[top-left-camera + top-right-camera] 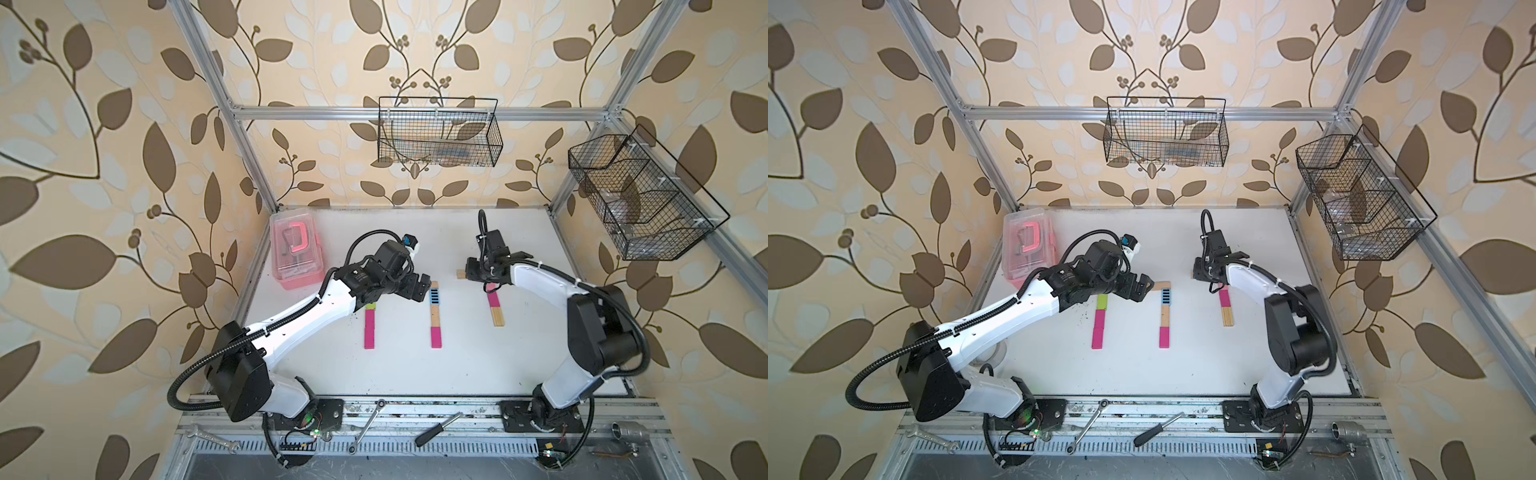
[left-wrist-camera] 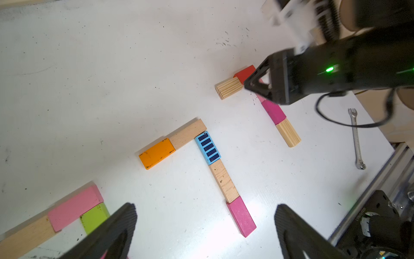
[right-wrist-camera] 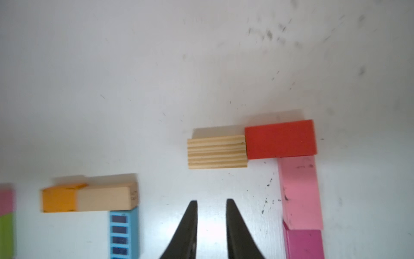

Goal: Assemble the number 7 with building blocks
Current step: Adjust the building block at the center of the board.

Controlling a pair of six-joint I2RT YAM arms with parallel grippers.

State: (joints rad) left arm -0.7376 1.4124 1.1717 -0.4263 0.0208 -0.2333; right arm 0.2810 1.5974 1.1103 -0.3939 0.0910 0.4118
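right gripper [image 3: 212, 201] slightly parted, holding nothing; ridged plain-wood rectangular block [image 3: 217, 151] lies just beyond its tips. left gripper [image 2: 205, 206] spread wide, empty.

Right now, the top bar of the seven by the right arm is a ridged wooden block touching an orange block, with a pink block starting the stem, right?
Not quite. The ridged wooden block touches a red block, not an orange one; the right wrist view shows it. The pink block does start the stem. The orange block belongs to the middle seven.

Bright light, table [image 2: 215, 226] glare, soft wrist-view blur.
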